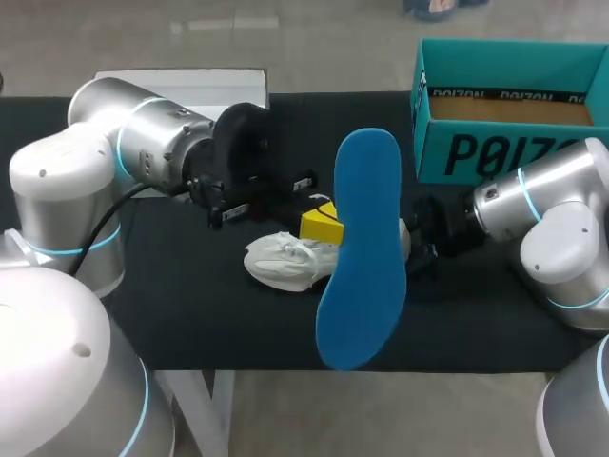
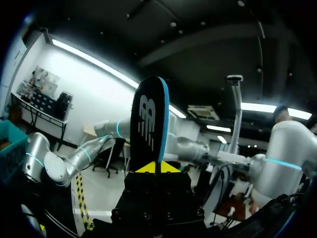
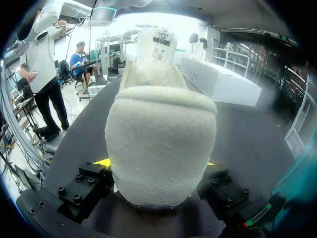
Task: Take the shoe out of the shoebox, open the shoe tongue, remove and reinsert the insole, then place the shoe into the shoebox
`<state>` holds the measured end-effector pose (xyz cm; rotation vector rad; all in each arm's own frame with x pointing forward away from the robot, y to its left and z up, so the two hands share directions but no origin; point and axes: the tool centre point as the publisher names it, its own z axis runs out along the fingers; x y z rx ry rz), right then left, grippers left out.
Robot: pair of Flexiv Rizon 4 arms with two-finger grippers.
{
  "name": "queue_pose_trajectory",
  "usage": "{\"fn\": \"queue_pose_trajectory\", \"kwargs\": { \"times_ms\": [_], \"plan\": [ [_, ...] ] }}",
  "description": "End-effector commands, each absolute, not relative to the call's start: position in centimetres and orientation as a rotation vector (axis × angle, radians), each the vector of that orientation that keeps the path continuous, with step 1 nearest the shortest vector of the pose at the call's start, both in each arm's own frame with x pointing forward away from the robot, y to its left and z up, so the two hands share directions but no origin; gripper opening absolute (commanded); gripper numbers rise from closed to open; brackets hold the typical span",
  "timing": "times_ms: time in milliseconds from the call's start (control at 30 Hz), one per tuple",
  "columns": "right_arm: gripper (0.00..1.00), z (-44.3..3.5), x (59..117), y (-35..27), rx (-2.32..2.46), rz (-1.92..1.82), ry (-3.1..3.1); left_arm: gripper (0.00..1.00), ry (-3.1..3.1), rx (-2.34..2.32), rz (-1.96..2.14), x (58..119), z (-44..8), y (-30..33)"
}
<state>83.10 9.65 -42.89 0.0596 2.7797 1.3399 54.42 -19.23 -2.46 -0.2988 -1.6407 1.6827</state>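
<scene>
On the black counter [image 1: 190,314], the teal shoebox [image 1: 495,152] stands open at the far right. The left end effector [image 2: 157,167], pinched tight, holds the blue insole [image 1: 362,248] raised; the right end effector [image 3: 156,166] appears clamped around the white shoe's [image 1: 281,262] heel, mid-counter.

Support: black flat table top [image 1: 190,314], matte, running the full width of the work area.
Far right corner: open teal cardboard shoebox [image 1: 495,152], standing upright on the surface, brown inner floor visible.
Centre: white fabric shoe [image 1: 281,262], lying on the surface, well apart from the shoebox.
Far left edge: flat white rectangular box [image 1: 190,81], resting along the table's far rim.
</scene>
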Motion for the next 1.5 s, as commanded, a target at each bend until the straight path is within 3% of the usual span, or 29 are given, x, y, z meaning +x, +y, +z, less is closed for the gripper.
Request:
{"fn": "queue_pose_trajectory", "kwargs": {
  "times_ms": [33, 267, 300, 367, 433, 1500],
  "plan": [
    [0.0, -43.2, 83.1, 9.8, 0.061, 1.334, 2.781, 0.0, -1.644, -0.29, 1.69, 54.0, -2.6, -18.8],
    [0.0, -43.2, 83.1, 9.8, 0.061, 1.334, 2.781, 0.0, -1.644, -0.29, 1.69, 54.0, -2.6, -18.8],
    [0.11, -43.2, 83.1, 9.8, 0.061, 1.334, 2.781, 0.0, -1.644, -0.29, 1.69, 54.0, -2.6, -18.8],
    [0.51, -42.6, 83.1, 9.4, 0.054, 1.297, 2.798, 0.0, -1.644, -0.29, 1.69, 54.0, -2.6, -18.8],
    [1.0, -42.3, 83.1, 9.1, 0.055, 1.253, 2.822, 0.0, -1.644, -0.29, 1.69, 54.0, -2.6, -18.8],
    [1.0, -32.6, 83.4, 6.2, -0.11, 0.292, 2.989, 0.0, -1.644, -0.29, 1.69, 54.0, -2.6, -18.8]
  ]
}}
